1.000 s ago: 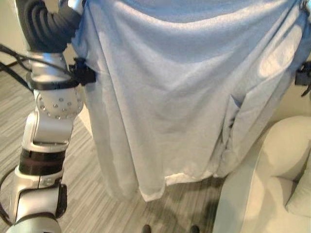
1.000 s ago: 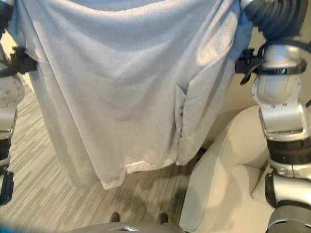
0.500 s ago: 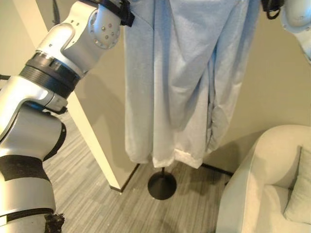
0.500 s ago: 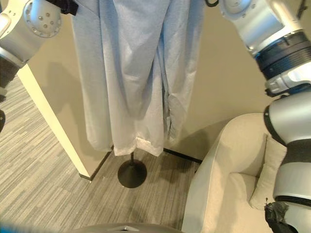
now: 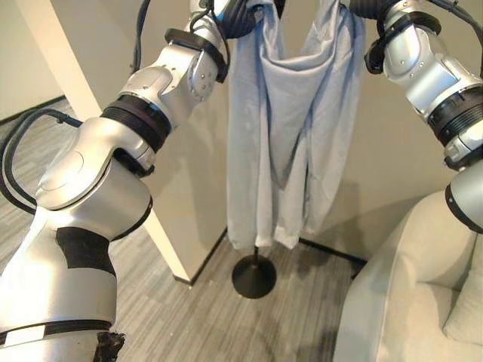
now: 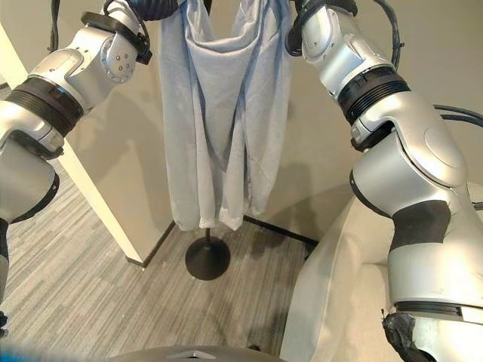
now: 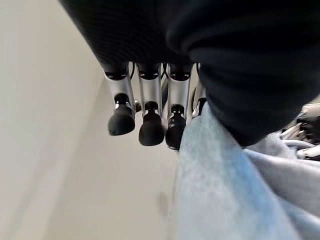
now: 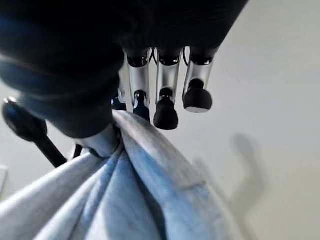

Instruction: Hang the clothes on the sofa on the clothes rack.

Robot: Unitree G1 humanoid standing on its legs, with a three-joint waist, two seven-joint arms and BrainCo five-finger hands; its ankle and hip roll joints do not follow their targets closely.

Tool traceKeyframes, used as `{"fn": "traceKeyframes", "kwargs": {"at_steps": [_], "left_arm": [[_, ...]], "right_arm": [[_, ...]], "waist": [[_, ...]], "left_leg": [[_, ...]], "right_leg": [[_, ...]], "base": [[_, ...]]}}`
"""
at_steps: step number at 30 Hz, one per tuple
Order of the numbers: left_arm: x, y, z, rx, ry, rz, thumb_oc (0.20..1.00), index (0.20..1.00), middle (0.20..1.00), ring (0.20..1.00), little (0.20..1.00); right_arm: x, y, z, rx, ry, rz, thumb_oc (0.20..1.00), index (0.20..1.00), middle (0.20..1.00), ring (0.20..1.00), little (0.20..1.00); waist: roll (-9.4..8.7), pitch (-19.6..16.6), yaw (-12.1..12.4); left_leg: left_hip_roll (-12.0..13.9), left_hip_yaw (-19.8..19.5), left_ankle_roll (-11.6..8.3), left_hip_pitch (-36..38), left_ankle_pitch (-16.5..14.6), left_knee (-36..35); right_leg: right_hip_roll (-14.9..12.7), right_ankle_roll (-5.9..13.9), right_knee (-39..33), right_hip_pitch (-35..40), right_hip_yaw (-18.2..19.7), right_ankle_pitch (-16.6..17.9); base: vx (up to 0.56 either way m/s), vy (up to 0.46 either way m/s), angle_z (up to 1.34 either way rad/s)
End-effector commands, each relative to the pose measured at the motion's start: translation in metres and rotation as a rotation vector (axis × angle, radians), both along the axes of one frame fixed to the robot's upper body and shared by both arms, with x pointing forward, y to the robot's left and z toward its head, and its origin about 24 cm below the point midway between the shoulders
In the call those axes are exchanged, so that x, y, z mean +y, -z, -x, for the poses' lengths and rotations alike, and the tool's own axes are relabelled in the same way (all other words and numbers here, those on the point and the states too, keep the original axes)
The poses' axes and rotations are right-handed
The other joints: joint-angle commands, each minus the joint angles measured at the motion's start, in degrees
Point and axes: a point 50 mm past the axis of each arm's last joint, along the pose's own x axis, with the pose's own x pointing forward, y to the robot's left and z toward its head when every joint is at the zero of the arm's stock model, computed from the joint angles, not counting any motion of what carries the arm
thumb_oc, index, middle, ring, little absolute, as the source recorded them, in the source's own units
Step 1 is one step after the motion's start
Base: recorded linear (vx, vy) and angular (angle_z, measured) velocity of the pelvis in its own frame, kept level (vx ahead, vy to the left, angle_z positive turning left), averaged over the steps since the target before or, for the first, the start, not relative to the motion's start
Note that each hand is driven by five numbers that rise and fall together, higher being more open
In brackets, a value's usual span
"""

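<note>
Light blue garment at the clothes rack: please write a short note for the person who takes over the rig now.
Left hand: fingers curled, pinching the light blue garment at its top edge.
Right hand: also shut on the garment's top, beside a dark rack peg.
The garment hangs full length in front of the clothes rack, its hem just above the round black base. The sofa stands to the robot's right.
Done: garment lifted and carried to the rack.
Left: hook it on a peg, then release both hands.
</note>
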Motion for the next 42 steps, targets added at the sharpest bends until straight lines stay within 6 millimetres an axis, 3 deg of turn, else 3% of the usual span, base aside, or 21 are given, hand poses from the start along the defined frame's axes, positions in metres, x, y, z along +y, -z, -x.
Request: {"fn": "traceKeyframes", "kwargs": {"at_steps": [1,7,28,42], "left_arm": [[0.015,-0.051,0.01,-0.111,-0.103,0.062,0.2,0.2,0.2,0.2,0.2],[0.02,-0.04,0.003,-0.065,-0.154,0.04,0.2,0.2,0.2,0.2,0.2],[0.035,-0.016,-0.009,0.038,-0.245,0.023,0.2,0.2,0.2,0.2,0.2],[0.041,0.013,-0.017,0.144,-0.261,-0.016,0.2,0.2,0.2,0.2,0.2]], "right_arm": [[-0.035,-0.057,0.019,-0.131,0.13,-0.093,0.2,0.2,0.2,0.2,0.2],[-0.048,-0.044,0.012,-0.071,0.192,-0.081,0.2,0.2,0.2,0.2,0.2],[-0.063,-0.017,0.0,0.069,0.313,-0.001,0.2,0.2,0.2,0.2,0.2],[-0.073,0.03,-0.013,0.3,0.352,0.153,0.2,0.2,0.2,0.2,0.2]], "waist": [[0.29,2.83,2.49],[0.11,3.79,2.73],[-0.02,4.72,3.18],[-0.51,6.26,3.72]], "left_leg": [[0.34,6.31,-3.5,3.83,-4.76,0.29],[0.25,5.93,-3.59,2.43,-4.07,0.29],[-0.13,5.11,-3.57,0.97,-3.24,0.29],[-0.32,4.47,-3.41,-0.5,-2.64,0.29]], "right_leg": [[-0.74,7.16,0.75,-0.97,-1.36,-2.23],[-0.87,7.25,0.75,-2.19,-1.69,-1.74],[-1.0,7.15,0.75,-3.41,-1.92,-1.32],[-1.0,6.94,0.75,-4.66,-2.2,-1.12]], "base": [[-0.02,-0.007,0.05],[-0.02,-0.005,0.08],[0.0,0.0,0.0],[0.0,-0.001,0.01]]}}
